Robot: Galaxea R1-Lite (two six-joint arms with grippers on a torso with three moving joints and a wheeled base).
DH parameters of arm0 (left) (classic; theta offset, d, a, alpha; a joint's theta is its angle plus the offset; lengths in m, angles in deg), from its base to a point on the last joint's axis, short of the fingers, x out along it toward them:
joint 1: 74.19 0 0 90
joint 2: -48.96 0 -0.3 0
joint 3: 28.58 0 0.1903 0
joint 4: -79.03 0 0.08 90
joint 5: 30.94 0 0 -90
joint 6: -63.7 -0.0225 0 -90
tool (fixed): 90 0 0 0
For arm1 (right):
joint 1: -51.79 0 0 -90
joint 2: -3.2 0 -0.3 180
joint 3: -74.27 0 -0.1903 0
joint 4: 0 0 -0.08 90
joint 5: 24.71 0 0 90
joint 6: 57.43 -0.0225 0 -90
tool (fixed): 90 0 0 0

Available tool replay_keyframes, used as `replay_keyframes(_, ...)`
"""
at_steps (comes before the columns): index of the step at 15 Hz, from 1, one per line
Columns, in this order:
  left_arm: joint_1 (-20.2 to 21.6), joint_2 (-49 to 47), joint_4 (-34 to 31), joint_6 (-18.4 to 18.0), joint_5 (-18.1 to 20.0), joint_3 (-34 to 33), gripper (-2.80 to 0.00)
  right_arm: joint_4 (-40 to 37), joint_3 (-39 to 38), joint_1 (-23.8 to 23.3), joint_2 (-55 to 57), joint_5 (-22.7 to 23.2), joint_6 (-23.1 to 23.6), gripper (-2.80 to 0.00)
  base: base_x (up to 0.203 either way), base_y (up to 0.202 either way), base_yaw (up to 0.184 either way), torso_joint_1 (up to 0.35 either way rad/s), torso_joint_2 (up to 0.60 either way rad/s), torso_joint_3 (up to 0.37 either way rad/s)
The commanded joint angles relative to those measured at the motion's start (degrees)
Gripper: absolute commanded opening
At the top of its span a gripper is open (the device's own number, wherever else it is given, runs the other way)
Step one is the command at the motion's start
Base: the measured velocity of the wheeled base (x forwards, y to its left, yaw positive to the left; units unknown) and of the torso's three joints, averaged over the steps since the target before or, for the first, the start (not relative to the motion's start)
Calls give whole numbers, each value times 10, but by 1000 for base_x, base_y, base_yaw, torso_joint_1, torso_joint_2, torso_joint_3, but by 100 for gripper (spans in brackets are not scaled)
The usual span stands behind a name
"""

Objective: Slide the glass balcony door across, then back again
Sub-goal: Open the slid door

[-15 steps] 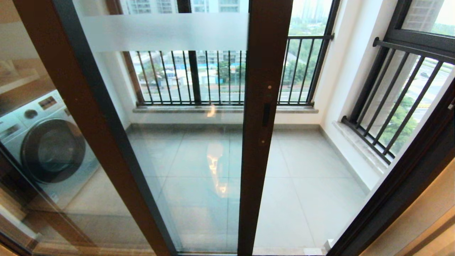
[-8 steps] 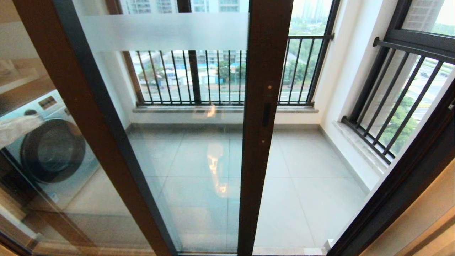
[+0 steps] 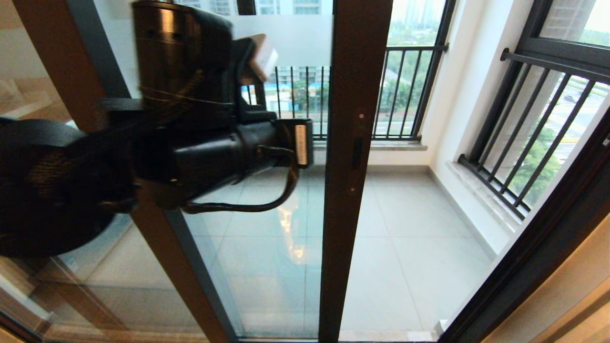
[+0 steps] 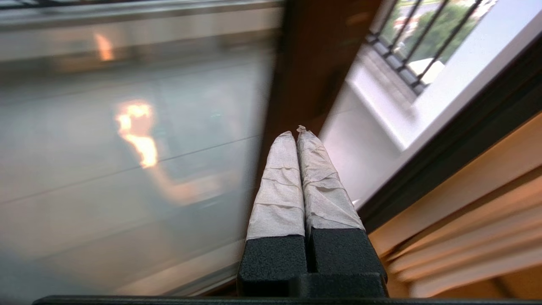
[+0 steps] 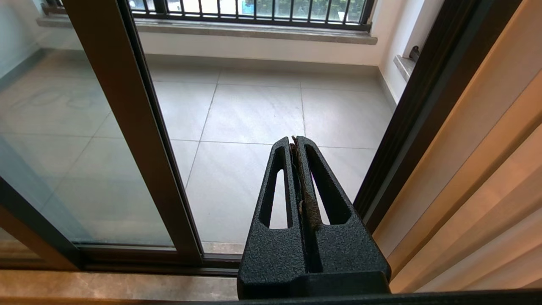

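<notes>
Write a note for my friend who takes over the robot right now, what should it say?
Left gripper: fingers shut, holding nothing, raised in front of the tall clear glass door in its dark brown frame, near the small recessed handle slot.
Right gripper: fingers shut, empty, low by the doorway.
Door stands partly open; the gap is to its right.
Done: nothing that shows.
Left: slide it across, then back.

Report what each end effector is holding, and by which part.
Nothing is held. The left end effector is shut and empty in front of the brown-framed glass balcony door; the right end effector is shut and empty.
</notes>
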Motion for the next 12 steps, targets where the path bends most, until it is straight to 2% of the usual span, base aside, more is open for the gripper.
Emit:
replay_keyframes(1,-43,-109,13,20,-17,72,-280,0,0,0,1,0,0,-280,0,0,0,0,0,0)
replay_keyframes(3,-77,-131,20,31,-22,90,-280,0,0,0,1,0,0,-280,0,0,0,0,0,0)
replay_keyframes(7,-99,-171,30,31,-24,129,-280,0,0,0,1,0,0,-280,0,0,0,0,0,0)
replay_keyframes(12,-115,-230,101,28,-37,156,-280,0,0,0,1,0,0,-280,0,0,0,0,0,0)
